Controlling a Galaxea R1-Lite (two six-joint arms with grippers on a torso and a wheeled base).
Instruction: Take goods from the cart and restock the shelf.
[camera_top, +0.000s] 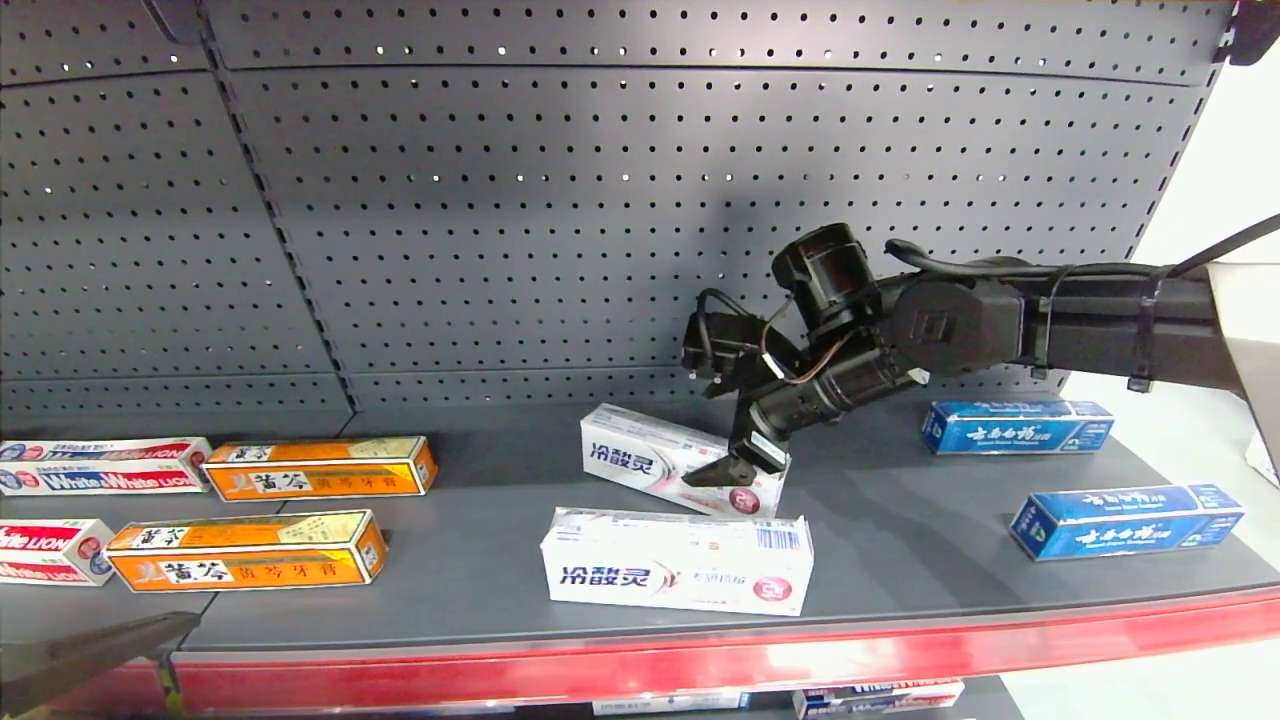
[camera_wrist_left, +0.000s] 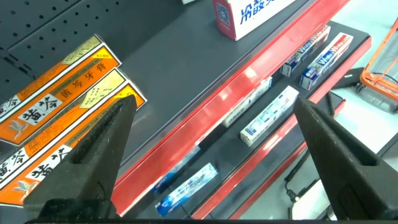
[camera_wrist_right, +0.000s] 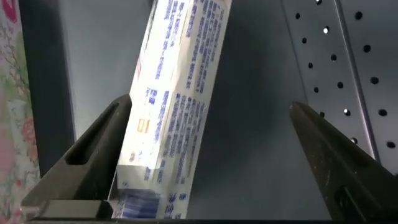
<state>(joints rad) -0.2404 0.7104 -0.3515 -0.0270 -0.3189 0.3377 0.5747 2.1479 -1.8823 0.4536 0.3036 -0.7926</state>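
A white toothpaste box (camera_top: 650, 455) lies at an angle on the grey shelf (camera_top: 900, 540), near the pegboard back. My right gripper (camera_top: 740, 466) is down at this box's right end, open. In the right wrist view the box (camera_wrist_right: 180, 118) rests against one finger (camera_wrist_right: 93, 162) while the other finger (camera_wrist_right: 336, 162) stands well apart from it. A second white toothpaste box (camera_top: 678, 562) lies in front, near the red shelf edge. My left gripper (camera_wrist_left: 211, 155) is open and holds nothing, below the shelf's front edge by the orange boxes (camera_wrist_left: 56, 118).
Two orange boxes (camera_top: 320, 467) and white-and-red boxes (camera_top: 100, 465) lie on the shelf's left part, two blue boxes (camera_top: 1125, 520) on its right. Lower shelves hold more boxes (camera_wrist_left: 267, 115). An orange wire cart (camera_wrist_left: 380, 68) stands off to the side.
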